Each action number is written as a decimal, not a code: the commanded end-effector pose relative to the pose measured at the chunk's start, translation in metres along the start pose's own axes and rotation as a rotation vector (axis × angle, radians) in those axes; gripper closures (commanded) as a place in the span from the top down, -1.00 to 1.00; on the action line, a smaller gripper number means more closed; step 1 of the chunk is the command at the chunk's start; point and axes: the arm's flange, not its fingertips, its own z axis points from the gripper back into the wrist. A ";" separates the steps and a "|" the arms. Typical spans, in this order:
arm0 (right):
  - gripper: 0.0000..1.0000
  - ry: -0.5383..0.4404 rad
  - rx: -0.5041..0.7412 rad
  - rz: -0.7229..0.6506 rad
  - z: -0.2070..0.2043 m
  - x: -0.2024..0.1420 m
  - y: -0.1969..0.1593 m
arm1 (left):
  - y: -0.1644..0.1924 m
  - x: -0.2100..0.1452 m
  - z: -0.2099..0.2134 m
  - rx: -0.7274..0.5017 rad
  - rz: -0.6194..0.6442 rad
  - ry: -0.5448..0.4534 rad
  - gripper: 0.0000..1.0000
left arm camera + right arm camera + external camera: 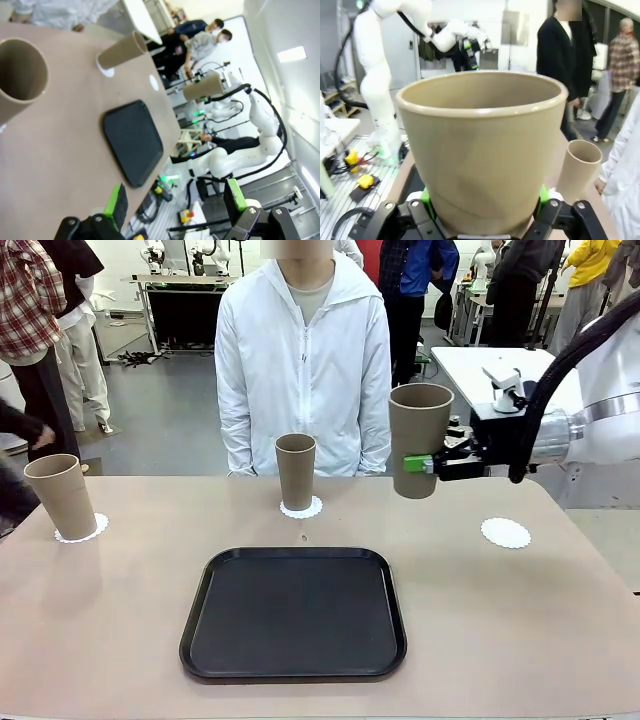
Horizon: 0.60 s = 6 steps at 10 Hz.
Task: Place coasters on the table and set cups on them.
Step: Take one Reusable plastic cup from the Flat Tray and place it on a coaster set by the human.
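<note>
I have the right gripper clamped on a cup, its green pads pressed against the lower part of the cup's wall, and the cup hangs upright in the air above the far right part of the table. In the right wrist view the same cup sits between the two green pads, mouth up, squeezed from both sides. Below and to the right of it on the table lies a bare coaster, well apart from the cup's base. A second cup stands upright on its coaster at the far middle, just beyond the black tray, in front of the person in a white jacket. A third cup stands at the far left on another coaster, leaning slightly. From the left wrist view I see the left gripper with its fingers spread wide apart and nothing between them, hanging off the near left side of the table, with the third cup's open mouth close by.
</note>
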 end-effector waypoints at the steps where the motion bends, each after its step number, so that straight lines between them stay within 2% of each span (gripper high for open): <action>1: 0.65 -0.022 -0.122 -0.029 0.060 -0.015 -0.028 | -0.001 -0.001 0.000 0.002 0.007 -0.006 1.00; 4: 0.65 -0.004 -0.228 -0.062 0.140 -0.041 -0.047 | -0.001 -0.001 0.000 0.002 0.007 -0.006 1.00; 6: 0.65 -0.038 -0.258 -0.076 0.182 -0.058 -0.048 | -0.001 -0.001 0.000 0.002 0.007 -0.006 1.00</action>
